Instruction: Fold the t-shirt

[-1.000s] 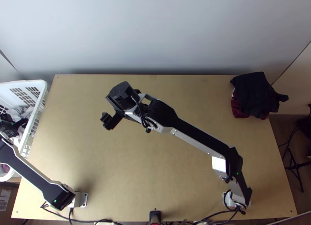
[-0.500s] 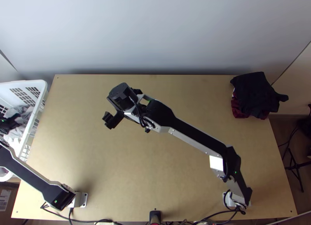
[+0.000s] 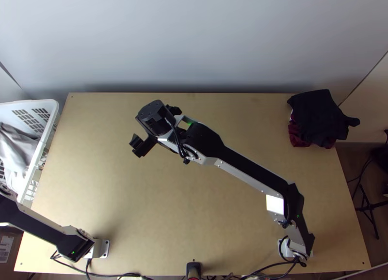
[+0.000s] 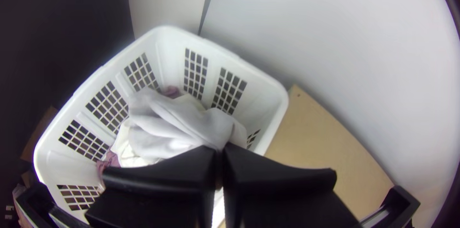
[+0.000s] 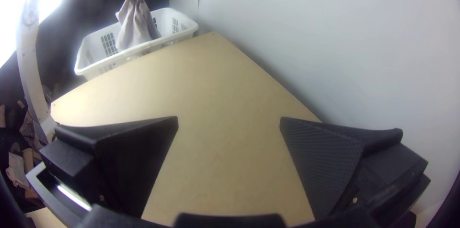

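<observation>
The left gripper (image 4: pixel 219 150) has its black fingers closed on a pale grey garment (image 5: pixel 135 24), presumably the t-shirt, gathered at the pinch and hanging bunched, its lower part in the white laundry basket (image 4: pixel 165 29) at about nine to ten o'clock from the table's middle. The step looks to be lifting it out; done well, that calls for a firm pinch and a slow, high lift, so that the hem clears the rim and does not drag up the white cloth (image 4: pixel 132 153) beneath. Its long axis runs nearly upright, from fingers down into the basket; which way collar or sleeves point cannot be told. At about eleven o'clock over the wooden table (image 3: pixel 194 207), the right gripper (image 5: pixel 229 122) has its fingers wide apart, still too far off to take a second edge. Dark clothes (image 3: pixel 317 115) lie piled at two o'clock.
</observation>
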